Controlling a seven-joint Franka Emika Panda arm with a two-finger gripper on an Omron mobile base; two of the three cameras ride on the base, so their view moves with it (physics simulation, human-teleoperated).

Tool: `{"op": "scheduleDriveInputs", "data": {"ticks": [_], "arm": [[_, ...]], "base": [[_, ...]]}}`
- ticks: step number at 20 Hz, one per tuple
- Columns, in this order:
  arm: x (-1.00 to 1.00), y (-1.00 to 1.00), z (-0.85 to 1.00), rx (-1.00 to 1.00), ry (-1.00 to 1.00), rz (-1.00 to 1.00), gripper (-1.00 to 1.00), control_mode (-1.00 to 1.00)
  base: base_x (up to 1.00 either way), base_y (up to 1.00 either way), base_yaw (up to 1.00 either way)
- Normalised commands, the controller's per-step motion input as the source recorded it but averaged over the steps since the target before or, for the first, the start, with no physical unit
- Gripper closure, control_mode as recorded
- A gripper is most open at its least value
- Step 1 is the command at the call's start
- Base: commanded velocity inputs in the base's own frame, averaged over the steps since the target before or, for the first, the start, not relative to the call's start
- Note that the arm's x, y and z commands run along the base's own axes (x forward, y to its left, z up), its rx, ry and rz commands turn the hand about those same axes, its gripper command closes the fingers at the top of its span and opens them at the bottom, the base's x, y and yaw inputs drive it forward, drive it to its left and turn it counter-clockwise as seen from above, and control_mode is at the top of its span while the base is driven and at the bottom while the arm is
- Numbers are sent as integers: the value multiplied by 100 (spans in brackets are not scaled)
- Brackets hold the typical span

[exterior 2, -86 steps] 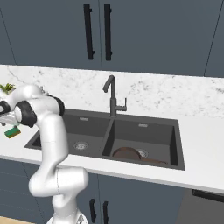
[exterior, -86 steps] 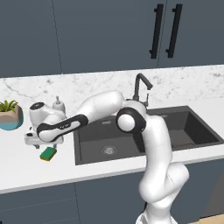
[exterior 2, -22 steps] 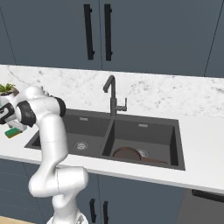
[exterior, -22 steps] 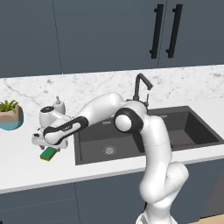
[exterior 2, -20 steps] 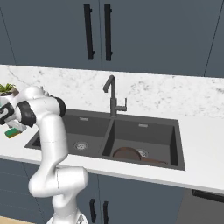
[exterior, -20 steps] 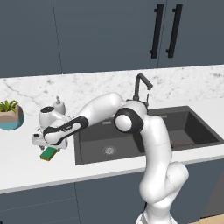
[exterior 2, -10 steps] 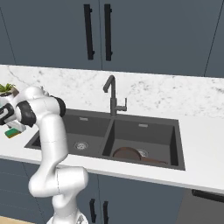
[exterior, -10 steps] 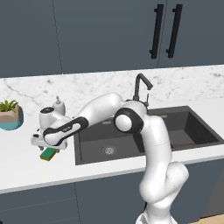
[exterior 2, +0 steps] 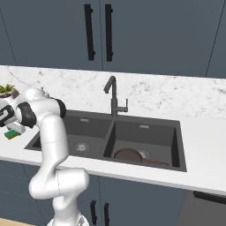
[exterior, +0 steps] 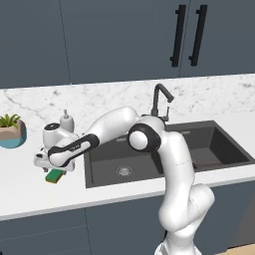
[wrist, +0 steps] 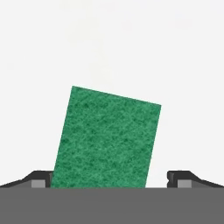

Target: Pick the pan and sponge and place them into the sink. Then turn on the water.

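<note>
The green-topped sponge [exterior: 55, 175] lies flat on the white counter just left of the sink [exterior: 199, 134]. My gripper [exterior: 50, 167] hangs low right over it, open. In the hand view the sponge [wrist: 107, 140] sits between the two fingertips [wrist: 181, 177], close to the left one, with a gap on the right. The right base view shows the sponge [exterior 2: 13, 135] under the hand [exterior 2: 11, 129], and the dark brown pan [exterior 2: 127, 154] lying in the right basin of the sink [exterior 2: 108, 141]. The dark gooseneck faucet [exterior 2: 112, 95] stands behind the divider, no water running.
A white soap dispenser [exterior: 66, 119] stands just behind the hand. A potted plant in a blue bowl [exterior: 12, 132] is at the far left of the counter. The sink's left rim is right beside the sponge. Dark cabinets hang above.
Over the last seconds the hand has eased slightly right and down over the sponge. The sponge and the pan have not moved.
</note>
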Motion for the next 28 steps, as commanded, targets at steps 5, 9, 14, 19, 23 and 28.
{"op": "scheduleDriveInputs", "data": {"ticks": [5, 9, 14, 19, 23, 28], "arm": [[-9, 2, -27, 0, 0, 0, -100, -100], [-16, 6, -32, -2, 0, 0, -100, -100], [-28, 12, -45, -2, -1, 0, -100, -100], [-13, 4, -13, 0, 1, 0, 100, -100], [-1, 0, 0, 0, 1, 0, 100, -100], [-8, -11, -1, 2, -3, 0, 100, -100]], "base": [[0, 0, 0], [0, 0, 0], [0, 0, 0], [0, 0, 0], [0, 0, 0], [0, 0, 0]]}}
